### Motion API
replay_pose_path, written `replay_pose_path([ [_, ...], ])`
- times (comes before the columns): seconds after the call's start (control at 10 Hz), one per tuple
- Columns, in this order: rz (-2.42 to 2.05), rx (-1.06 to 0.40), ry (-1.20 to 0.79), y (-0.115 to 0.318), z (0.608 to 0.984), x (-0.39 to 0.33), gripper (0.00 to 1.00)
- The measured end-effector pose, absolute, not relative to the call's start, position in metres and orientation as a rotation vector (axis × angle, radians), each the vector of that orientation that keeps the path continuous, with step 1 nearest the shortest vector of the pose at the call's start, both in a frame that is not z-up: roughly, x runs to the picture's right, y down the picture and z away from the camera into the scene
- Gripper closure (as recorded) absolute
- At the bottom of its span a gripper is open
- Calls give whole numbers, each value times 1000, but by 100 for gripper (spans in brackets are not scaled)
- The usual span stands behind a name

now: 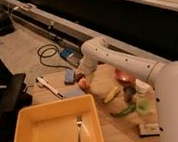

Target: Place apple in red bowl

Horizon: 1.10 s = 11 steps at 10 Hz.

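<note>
The apple [83, 83] is a small orange-red fruit at the left part of the wooden table, just beyond the yellow tub. My gripper [84, 76] reaches down from the white arm and is still above the apple, covering its top. The red bowl [125, 76] is a small orange-red bowl to the right of the apple, partly hidden behind the arm.
A big yellow tub [21, 132] with a fork [79, 133] stands at the front left. A banana [111, 93], a green pepper [122, 112], a green bottle [143, 100], a blue sponge [69, 76] and a white tool [49, 87] lie around. A black cable [49, 54] lies on the floor behind.
</note>
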State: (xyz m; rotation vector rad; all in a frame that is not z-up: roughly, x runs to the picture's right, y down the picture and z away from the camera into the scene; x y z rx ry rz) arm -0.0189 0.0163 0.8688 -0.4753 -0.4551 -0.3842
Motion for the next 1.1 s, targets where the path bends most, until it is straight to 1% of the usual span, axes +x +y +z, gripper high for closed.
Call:
replay_pose_path([
  [0.2, -378, -500, -468, 26, 885, -26, 35],
  [0.9, -362, -555, -487, 48, 919, -33, 35],
  [1.0, -361, -561, -490, 52, 924, -33, 36],
  [1.1, -360, -566, -494, 55, 929, -34, 41],
])
